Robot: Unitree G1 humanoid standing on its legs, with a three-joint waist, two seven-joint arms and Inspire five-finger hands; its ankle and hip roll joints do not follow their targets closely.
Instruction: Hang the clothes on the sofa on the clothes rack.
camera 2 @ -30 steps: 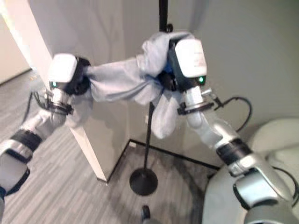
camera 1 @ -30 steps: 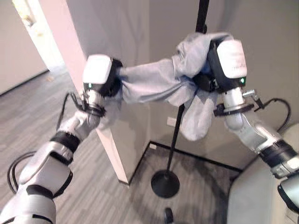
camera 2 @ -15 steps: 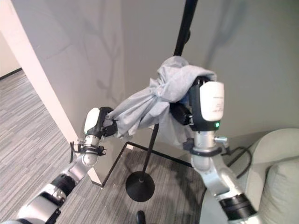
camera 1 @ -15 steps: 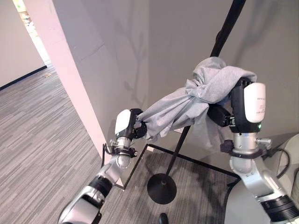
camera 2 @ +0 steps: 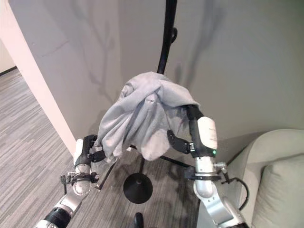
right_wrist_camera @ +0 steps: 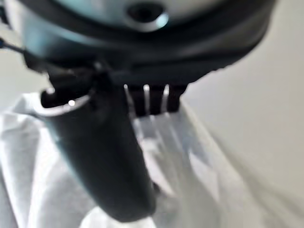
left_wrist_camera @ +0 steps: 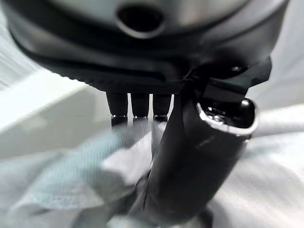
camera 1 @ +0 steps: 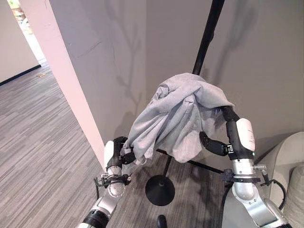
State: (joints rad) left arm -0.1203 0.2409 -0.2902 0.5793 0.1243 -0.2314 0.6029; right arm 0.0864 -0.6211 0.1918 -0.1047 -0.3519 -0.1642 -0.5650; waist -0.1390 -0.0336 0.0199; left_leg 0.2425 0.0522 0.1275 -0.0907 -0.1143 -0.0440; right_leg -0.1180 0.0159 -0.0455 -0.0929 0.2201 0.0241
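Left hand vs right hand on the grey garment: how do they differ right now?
The left hand sits low, pinching the grey garment's hanging lower-left edge; the right hand is raised, reaching up under the cloth's right side beside the clothes rack pole. The left hand's fingers curl round cloth; the right hand's fingertips are hidden under it. Both touch the same garment, draped on the rack.

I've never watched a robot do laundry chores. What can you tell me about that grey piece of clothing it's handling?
The grey garment looks like soft, light knit cloth, bunched and creased. It is draped in a heap around the black pole of the clothes rack, partway up, and hangs down in loose folds. The left robot hand grips its lower corner with curled fingers. The right robot hand reaches up under its other side, its fingers hidden in the cloth. What kind of garment it is cannot be told.
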